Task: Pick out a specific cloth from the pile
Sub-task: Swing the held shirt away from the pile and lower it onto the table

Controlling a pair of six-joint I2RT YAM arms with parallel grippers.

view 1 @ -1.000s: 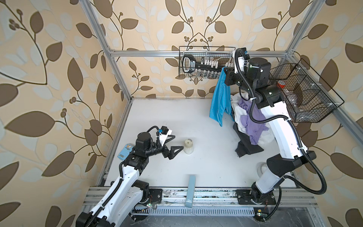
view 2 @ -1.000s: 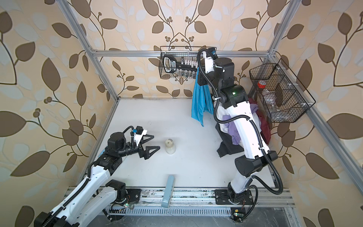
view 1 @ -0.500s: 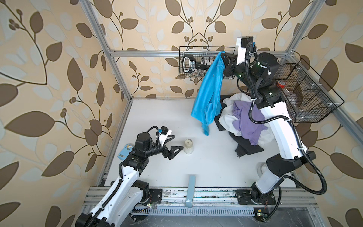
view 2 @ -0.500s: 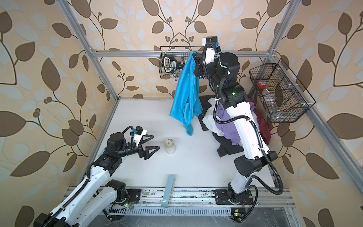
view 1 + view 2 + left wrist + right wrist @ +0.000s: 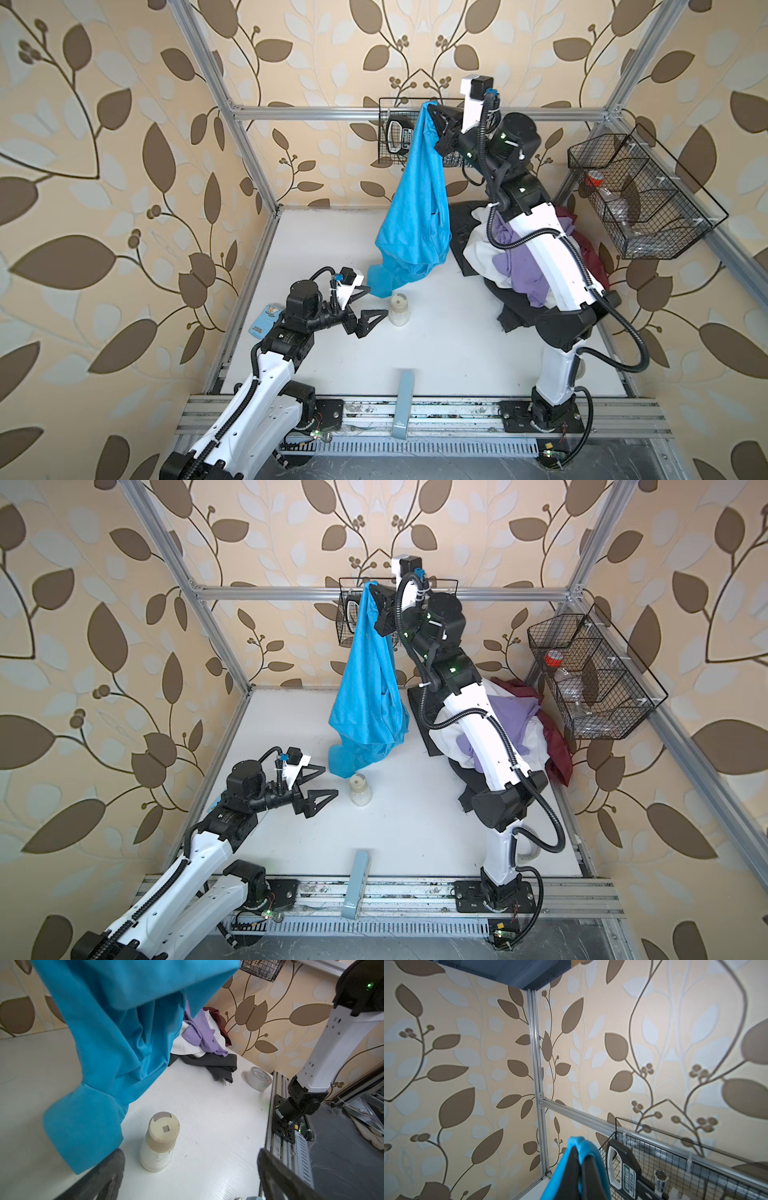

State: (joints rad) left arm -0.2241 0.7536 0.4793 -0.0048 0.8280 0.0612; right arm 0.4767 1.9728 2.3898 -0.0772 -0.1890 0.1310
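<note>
Right gripper [image 5: 578, 1151] fingers clenched on top fold of turquoise cloth [image 5: 415, 216], raised high by wire basket [image 5: 392, 137] on back wall. Cloth hangs full length, apart from pile [image 5: 515, 257], lower end dangling just beside small white jar [image 5: 399, 311] mid-desk. Pile of white, lilac, black and dark red sits at far right corner of desk [image 5: 332, 365]. Left gripper [image 5: 376, 300] fingers spread, empty, near cloth's hanging end. Picking-out looks done; setting cloth down and letting go apparently left
</note>
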